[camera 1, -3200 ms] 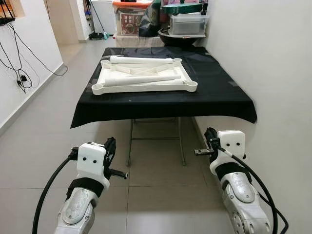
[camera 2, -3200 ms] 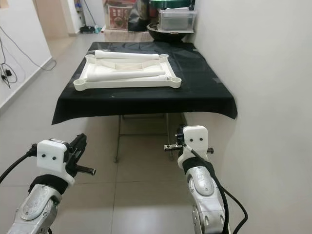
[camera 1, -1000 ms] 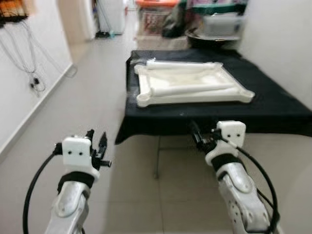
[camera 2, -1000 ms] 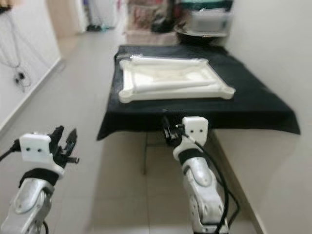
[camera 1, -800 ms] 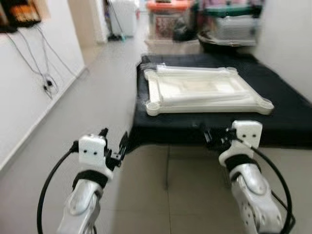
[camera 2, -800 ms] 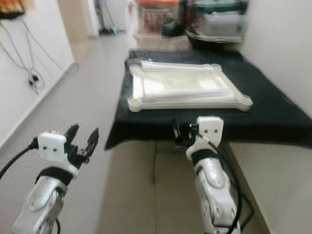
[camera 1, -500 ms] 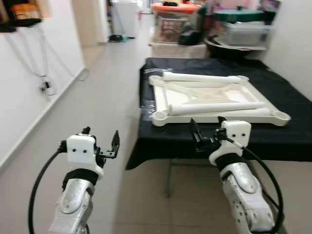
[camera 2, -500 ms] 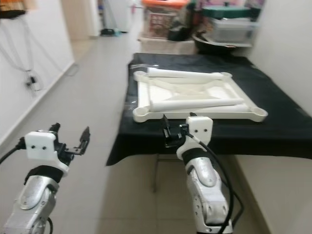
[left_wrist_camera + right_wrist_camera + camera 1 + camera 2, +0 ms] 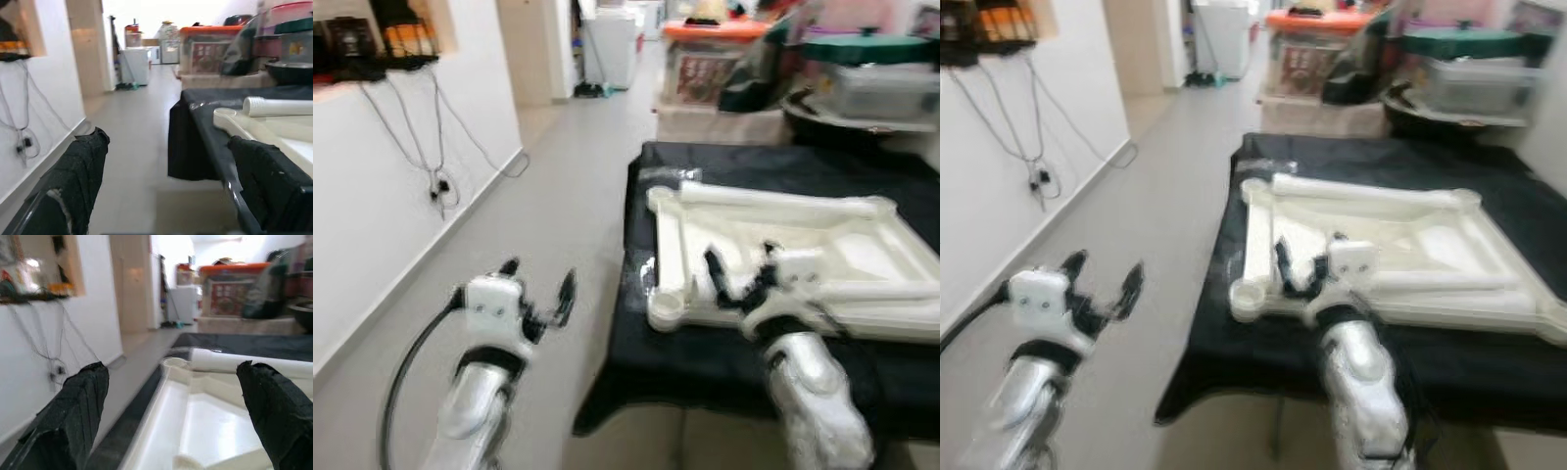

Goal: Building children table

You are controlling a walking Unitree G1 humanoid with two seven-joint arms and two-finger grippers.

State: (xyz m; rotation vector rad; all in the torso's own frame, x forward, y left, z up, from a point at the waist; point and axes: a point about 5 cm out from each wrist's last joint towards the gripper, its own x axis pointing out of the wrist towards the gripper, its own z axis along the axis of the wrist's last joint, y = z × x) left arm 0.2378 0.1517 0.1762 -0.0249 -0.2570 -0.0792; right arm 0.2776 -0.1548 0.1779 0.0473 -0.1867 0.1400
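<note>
Tabletop is now lying just beyond your right gripper, jaws spread; left gripper, spread too, is hanging beside it.

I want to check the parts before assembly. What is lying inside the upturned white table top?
Inside the white table top, two white tube legs lie across it, over diagonal ribs. The right tool covers part of the near rail.

spread fingers, white tabletop frame
</note>
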